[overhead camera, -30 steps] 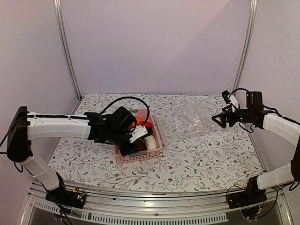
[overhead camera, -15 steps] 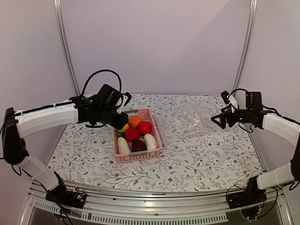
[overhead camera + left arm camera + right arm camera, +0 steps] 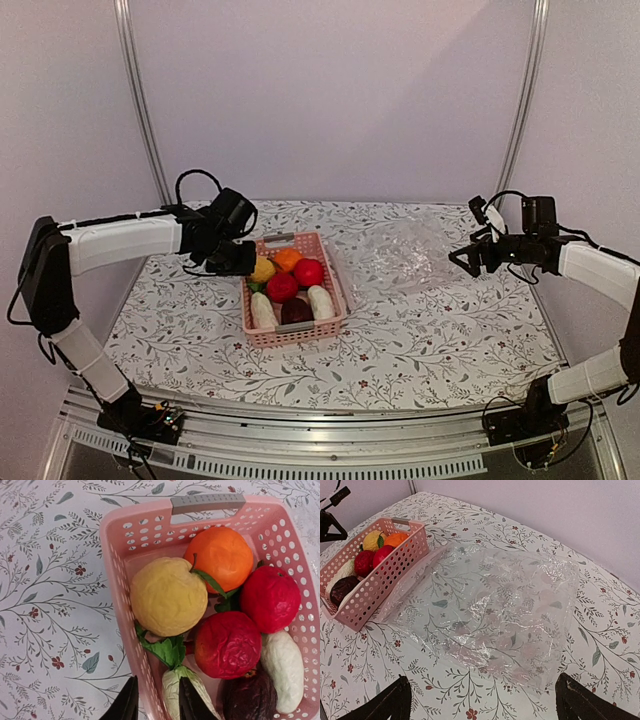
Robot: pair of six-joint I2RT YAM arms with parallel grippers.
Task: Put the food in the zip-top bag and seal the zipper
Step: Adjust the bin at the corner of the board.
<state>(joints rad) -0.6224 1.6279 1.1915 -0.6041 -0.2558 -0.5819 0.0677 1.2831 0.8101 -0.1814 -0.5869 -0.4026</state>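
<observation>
The food lies in a pink basket (image 3: 117,535): a yellow fruit (image 3: 167,595), an orange (image 3: 222,555), two red pieces (image 3: 227,645), a white oblong piece (image 3: 285,660), a dark maroon piece (image 3: 250,697) and a pale leafy one (image 3: 172,692). My left gripper (image 3: 157,690) hovers over the basket's left wall, narrowly open and holding nothing. One finger is outside the wall and one is over the pale piece. The zip-top bag (image 3: 490,610) lies flat and clear on the table, right of the basket. My right gripper (image 3: 485,700) stands wide open just short of its near edge. I cannot make out the zipper.
The table wears a floral cloth (image 3: 420,350). Metal frame posts (image 3: 140,110) rise at the back corners, with walls close behind. The basket (image 3: 297,335) sits left of centre with a grey handle (image 3: 207,502) on its far rim, and the bag (image 3: 400,255) almost touches it.
My left gripper has risen out of the basket and swung to its far left corner with nothing in it, uncovering the food. The right arm has barely moved.
</observation>
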